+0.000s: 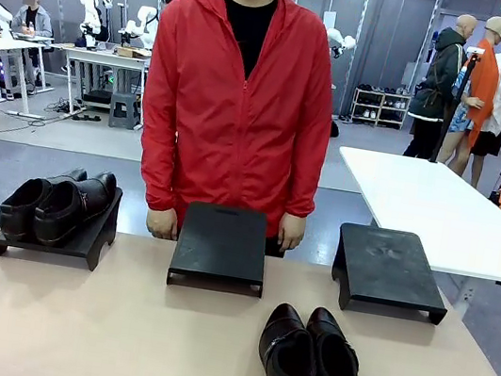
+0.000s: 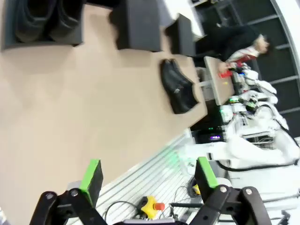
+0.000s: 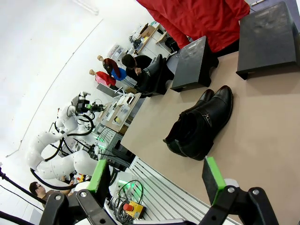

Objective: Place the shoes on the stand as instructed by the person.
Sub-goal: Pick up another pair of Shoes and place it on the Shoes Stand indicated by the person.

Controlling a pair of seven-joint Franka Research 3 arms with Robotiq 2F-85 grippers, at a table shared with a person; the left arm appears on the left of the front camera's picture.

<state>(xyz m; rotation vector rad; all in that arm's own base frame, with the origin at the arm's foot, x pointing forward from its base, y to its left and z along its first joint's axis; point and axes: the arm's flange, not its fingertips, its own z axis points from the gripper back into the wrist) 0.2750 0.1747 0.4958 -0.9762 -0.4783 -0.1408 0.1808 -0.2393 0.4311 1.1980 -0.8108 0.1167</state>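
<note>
The left fingers and right fingers gape, empty. The shoes lie near the tabletop's near edge. The middle stand and right stand are both free, so moving before the person points risks choosing wrongly.

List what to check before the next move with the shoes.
1. Left pincer open: ok.
2. Right pincer open: ok.
3. Loose pair of shoes on the table, side by side: ok.
4. Middle stand and right stand free: ok.
5. Left stand holds the other pair: ok.
6. Stand chosen by the person: cannot tell; hands at the table's far edge, not pointing.
</note>
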